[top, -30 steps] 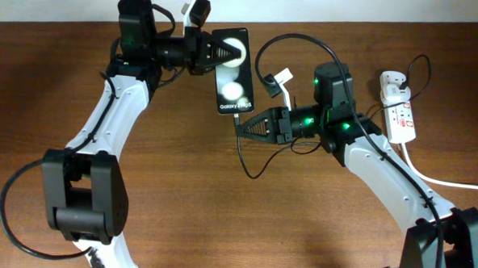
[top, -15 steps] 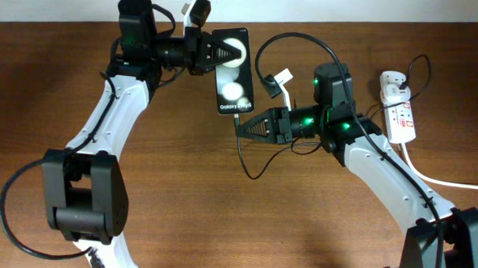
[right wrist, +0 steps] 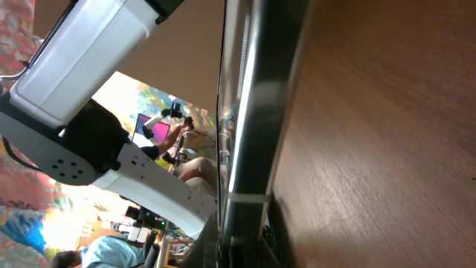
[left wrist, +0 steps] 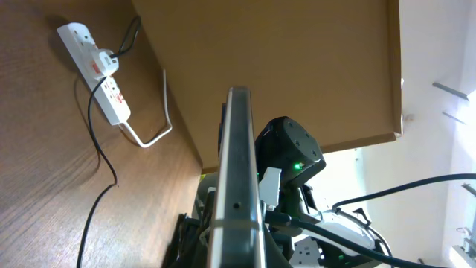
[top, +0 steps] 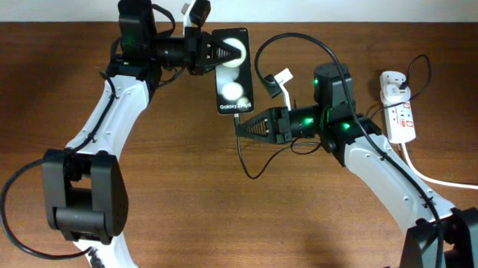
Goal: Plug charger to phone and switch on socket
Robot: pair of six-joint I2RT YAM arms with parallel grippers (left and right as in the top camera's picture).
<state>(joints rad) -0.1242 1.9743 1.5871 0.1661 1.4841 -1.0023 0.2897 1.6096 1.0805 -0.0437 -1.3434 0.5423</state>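
So right now your left gripper (top: pixel 224 51) is clamping the phone (top: pixel 233 79) by one long edge near its far end, with the jaws squeezed onto the thin body. In the left wrist view you're looking straight along the phone's edge running out from between them. The phone is held face up above the far middle of the tabletop (top: pixel 188 196). Its glossy face is throwing back two bright light spots, and the white lettering is at the short end facing your right gripper (top: pixel 240 128). It's being held well clear of the wood.

That right gripper is pointing in from the right, tip just beside the lettered end, jaws pinched narrow on the charger (top: pixel 240 154) close to its plug tip. The plug is sitting right at the phone's short edge, but whether it's actually seated is too small to make out.

The black cable is looping across the tabletop and curling back under the right arm. The socket (top: pixel 401 117) is lying well apart at the right side, with the white adapter (top: pixel 393 80) plugged in at its far end and the thick white cord (top: pixel 443 181) trailing off to the right. Red markings are showing, but the switch positions aren't readable.
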